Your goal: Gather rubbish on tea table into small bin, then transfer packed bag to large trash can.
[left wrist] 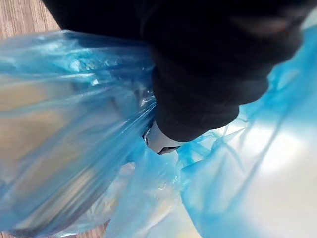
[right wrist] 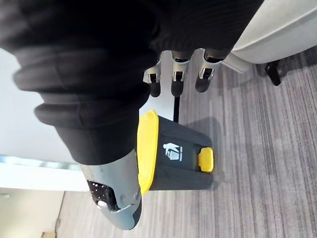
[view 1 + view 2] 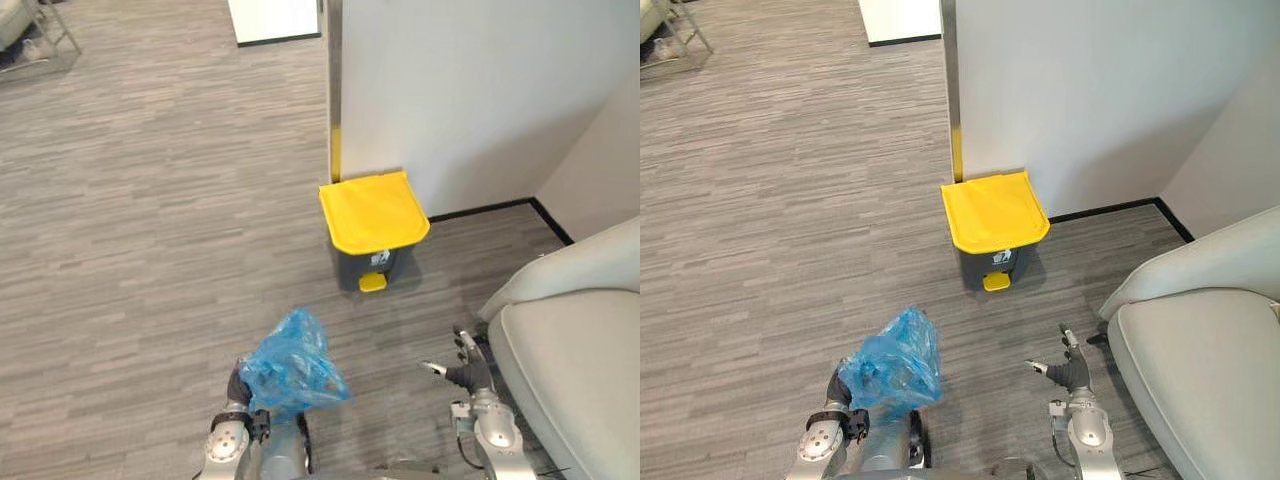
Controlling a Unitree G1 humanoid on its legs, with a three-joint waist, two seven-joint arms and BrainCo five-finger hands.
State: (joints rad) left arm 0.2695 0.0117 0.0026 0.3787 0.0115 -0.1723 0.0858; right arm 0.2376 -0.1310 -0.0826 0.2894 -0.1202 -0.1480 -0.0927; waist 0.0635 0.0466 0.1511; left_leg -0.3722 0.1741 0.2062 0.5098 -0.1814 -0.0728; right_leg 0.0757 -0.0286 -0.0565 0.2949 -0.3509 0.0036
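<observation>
Left eye view | blue bag (image 3: 290, 365) atop left hand (image 3: 238, 385), peak toward bin (image 3: 375, 225)

count: 1 blue rubbish bag (image 3: 293, 365), 1 grey trash can (image 3: 352, 264), 1 yellow lid (image 3: 373, 210) on it, 1 yellow pedal (image 3: 373, 283), 1 pale sofa (image 3: 580, 350)

- Grey striped carpet floor (image 3: 150, 200) runs across the room.
- White wall (image 3: 470, 90) rises behind, with a black skirting board (image 3: 480, 211) along its foot.
- Metal corner strip (image 3: 335, 80) edges the wall, yellow at its lower end.
- Light grey sofa (image 3: 580, 370) sits at the right.
- Metal frame (image 3: 50, 35) stands at the far left.
</observation>
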